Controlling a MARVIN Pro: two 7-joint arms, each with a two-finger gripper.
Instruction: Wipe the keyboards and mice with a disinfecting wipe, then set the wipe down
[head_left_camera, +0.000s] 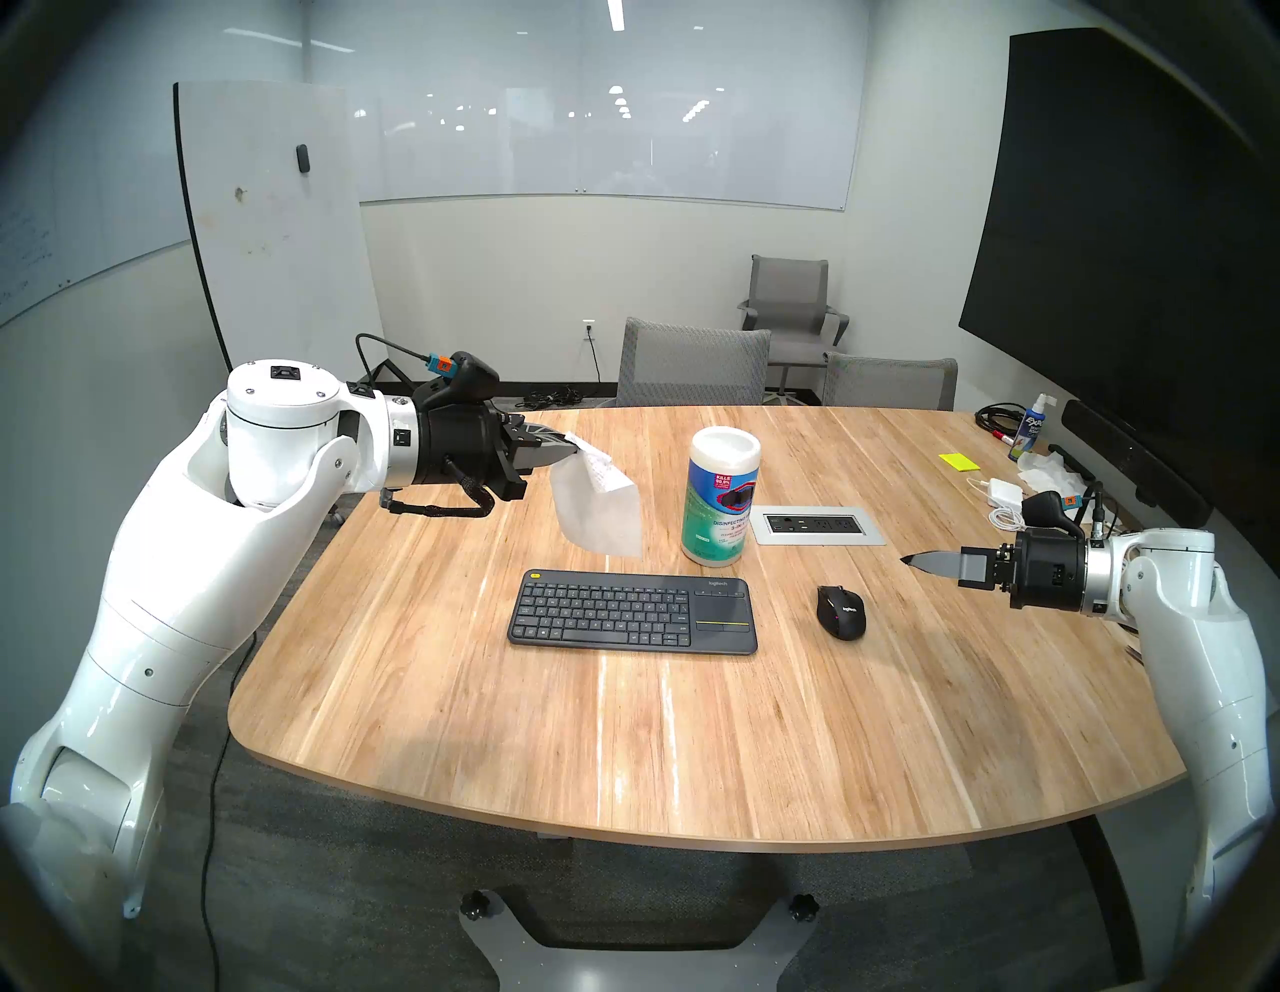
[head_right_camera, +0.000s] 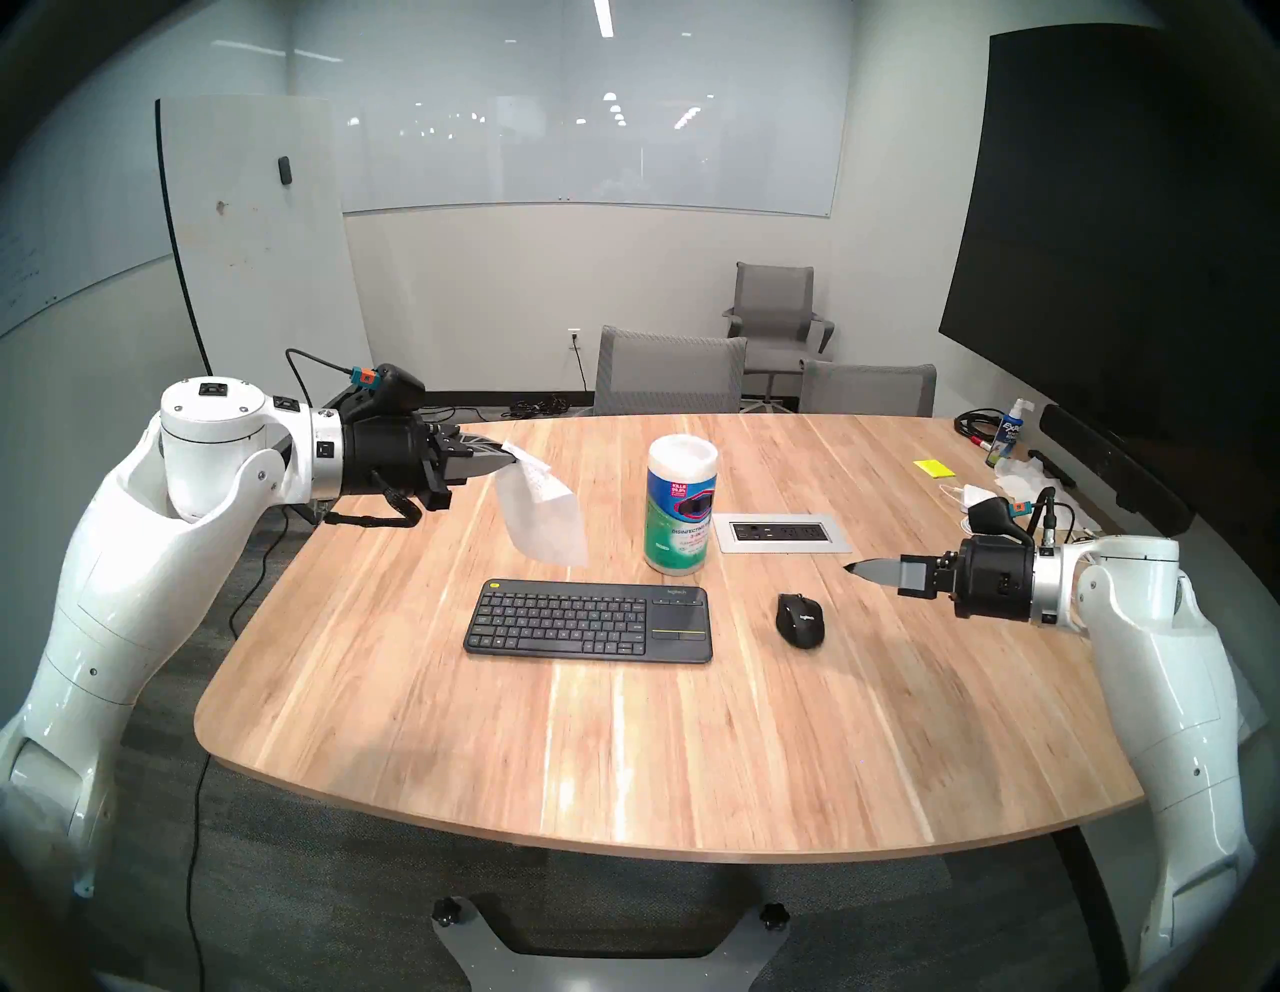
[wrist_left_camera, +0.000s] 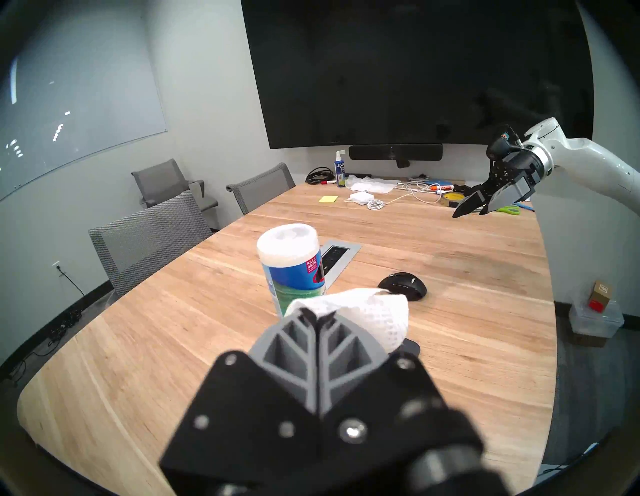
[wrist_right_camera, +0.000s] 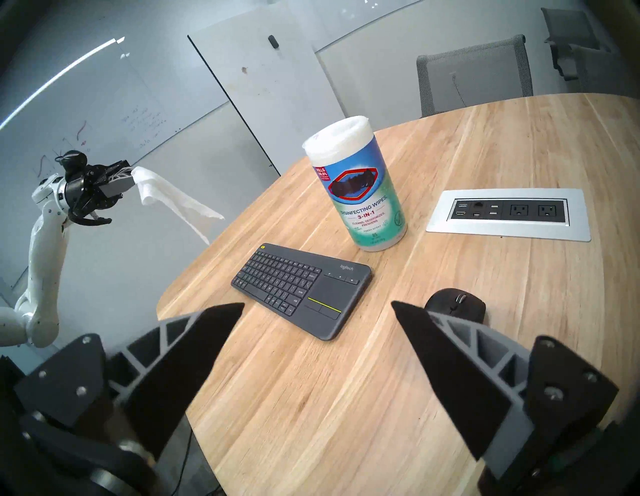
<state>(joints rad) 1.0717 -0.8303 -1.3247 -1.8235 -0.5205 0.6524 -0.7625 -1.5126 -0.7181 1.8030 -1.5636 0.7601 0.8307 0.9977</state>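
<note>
Above the wooden table (head_left_camera: 692, 727), in the head views, the left gripper (head_left_camera: 569, 452) pinches a white wipe (head_left_camera: 599, 506) that dangles in the air behind the keyboard (head_left_camera: 634, 611) and beside the canister (head_left_camera: 720, 495); the right gripper (head_left_camera: 911, 558) hovers past the mouse (head_left_camera: 840, 611). From the left wrist, clenched fingers (wrist_left_camera: 298, 346) grip the wipe's bunched top. From the right wrist, its fingers stand apart, empty, the mouse just behind one tip.

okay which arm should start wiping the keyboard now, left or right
Left, most likely. The left gripper is already shut on the wipe, which hangs above the table just behind the keyboard. The right gripper is open and empty, nearer the mouse.
</note>
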